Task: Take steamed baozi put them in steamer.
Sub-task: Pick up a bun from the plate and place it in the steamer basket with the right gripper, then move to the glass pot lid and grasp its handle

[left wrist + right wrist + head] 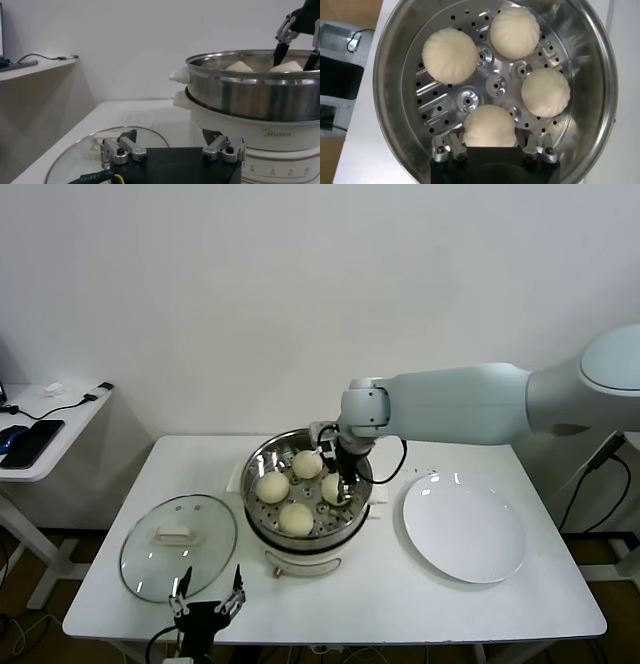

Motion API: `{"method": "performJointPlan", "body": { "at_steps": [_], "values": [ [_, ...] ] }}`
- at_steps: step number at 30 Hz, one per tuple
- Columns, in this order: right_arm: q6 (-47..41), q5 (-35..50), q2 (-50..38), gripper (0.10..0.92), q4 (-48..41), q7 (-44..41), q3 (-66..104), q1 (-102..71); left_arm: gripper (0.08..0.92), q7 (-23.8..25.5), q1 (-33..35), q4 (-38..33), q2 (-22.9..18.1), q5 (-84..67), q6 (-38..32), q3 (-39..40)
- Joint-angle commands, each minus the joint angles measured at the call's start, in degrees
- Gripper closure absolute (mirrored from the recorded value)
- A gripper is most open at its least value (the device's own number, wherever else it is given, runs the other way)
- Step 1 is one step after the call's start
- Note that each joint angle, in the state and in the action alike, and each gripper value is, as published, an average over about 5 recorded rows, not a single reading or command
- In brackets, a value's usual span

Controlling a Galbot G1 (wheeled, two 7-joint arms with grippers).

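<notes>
Four steamed baozi [489,126] sit in the steamer [262,460]; my right claw [489,149] straddles one, spread. Soft dough — I'd pinch its sides gently. Left claw [207,593] idles apart, lower left.

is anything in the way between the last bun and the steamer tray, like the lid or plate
Nothing visible is. All four buns already sit on the steamer's perforated tray, with the right gripper around one. The lid lies on the table to the steamer's left, the plate to its right.
</notes>
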Motion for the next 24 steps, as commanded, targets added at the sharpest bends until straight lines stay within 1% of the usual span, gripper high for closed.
{"method": "performJointPlan", "body": {
  "at_steps": [1, 4, 8, 10, 12, 14, 17, 20, 24],
  "values": [
    [1.0, -0.2, -0.3, 0.255, 0.1, -0.7, 1.0, -0.7, 0.177, 0.0, 0.4, -0.4, 0.1, -0.2, 0.0, 0.0],
    [2.3, -0.2, -2.1, 0.212, 0.3, -1.4, 3.3, -0.2, 0.177, 0.0, 0.7, -0.9, 0.2, -0.3, 0.2, 0.0],
    [3.4, 0.2, -6.3, 0.203, 0.4, -1.4, 9.2, 0.6, 0.177, -0.2, 1.1, -1.9, 0.1, -1.1, 0.4, 0.0],
    [3.3, 1.6, -9.3, 0.203, 0.7, 0.9, 13.6, 0.1, 0.177, -0.3, 1.3, -2.3, 0.2, -2.1, 0.1, -0.1],
    [3.1, 2.9, -12.4, 0.203, 1.0, 5.1, 18.8, -1.6, 0.177, -0.4, 1.3, -2.5, 0.3, -3.2, -0.4, -0.2],
    [3.6, 2.9, -15.2, 0.202, 0.8, 11.3, 25.6, -4.8, 0.177, -0.5, 1.1, -2.6, 0.4, -3.6, -0.9, -0.4],
    [5.4, 0.2, -18.4, 0.203, 0.0, 20.2, 34.9, -10.3, 0.177, -0.5, 0.7, -2.8, 0.5, -3.5, -0.9, -0.7],
    [6.2, -2.0, -22.1, 0.203, 0.7, 26.2, 41.1, -14.7, 0.177, -0.4, 0.0, -2.9, 0.7, -4.1, 0.0, -1.1],
    [4.2, -4.2, -27.8, 0.202, 3.8, 34.5, 51.4, -23.9, 0.177, -0.3, -2.1, -2.3, 1.0, -5.1, 0.8, -2.1]
  ]
}}
